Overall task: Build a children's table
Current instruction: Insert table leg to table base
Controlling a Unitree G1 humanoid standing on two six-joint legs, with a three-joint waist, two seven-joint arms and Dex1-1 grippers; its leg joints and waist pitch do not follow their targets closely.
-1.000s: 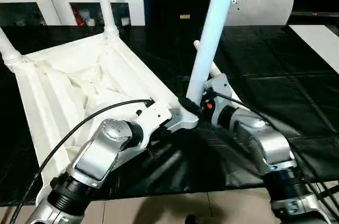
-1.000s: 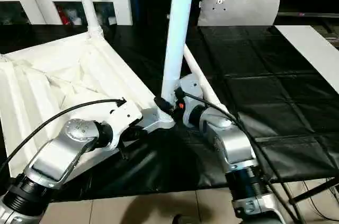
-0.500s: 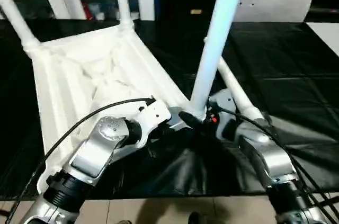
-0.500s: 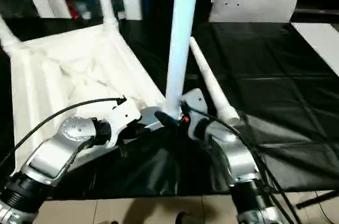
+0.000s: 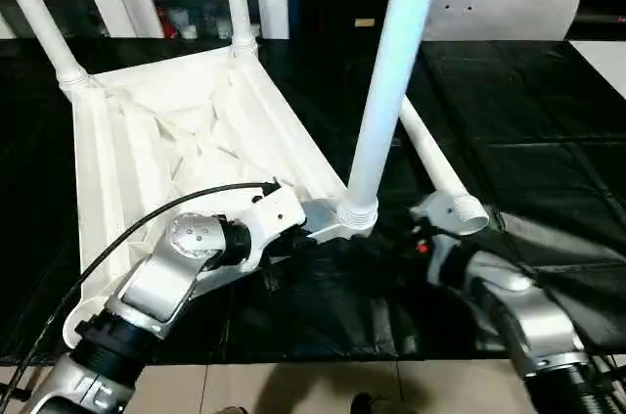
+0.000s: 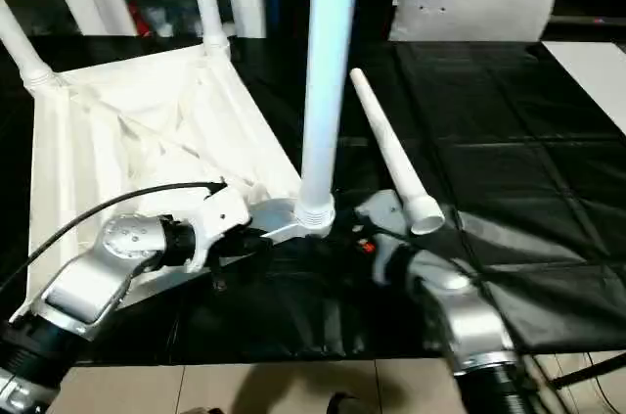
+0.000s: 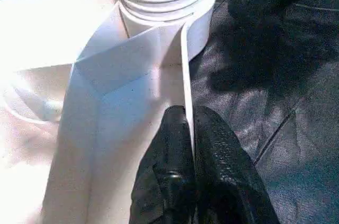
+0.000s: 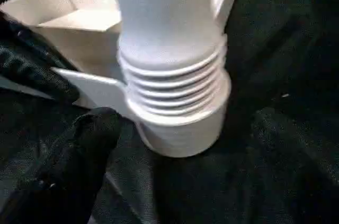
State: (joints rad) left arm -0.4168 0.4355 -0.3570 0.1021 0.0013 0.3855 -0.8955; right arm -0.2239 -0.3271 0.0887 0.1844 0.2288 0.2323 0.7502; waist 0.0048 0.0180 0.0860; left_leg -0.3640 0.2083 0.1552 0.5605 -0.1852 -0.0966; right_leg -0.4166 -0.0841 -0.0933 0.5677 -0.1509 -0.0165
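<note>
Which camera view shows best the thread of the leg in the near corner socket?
The right wrist view: the thread sits close above the corner socket. The left wrist view shows its rings cut off at the picture's edge. The eye views show the leg cut off at the top, its thread tiny.

The children's table (image 5: 186, 130) looks like smooth white plastic with a faint sheen, its upturned underside ribbed. The leg (image 8: 169, 49) at its near corner is glossy and ends in ridged threads. Beneath the table, the black sheet (image 5: 528, 120) is shiny and creased. The left claw (image 7: 193, 128) has matt black fingers (image 7: 222, 155) with fine dotted texture. Both forearms (image 5: 171, 272) are brushed silver metal.
</note>
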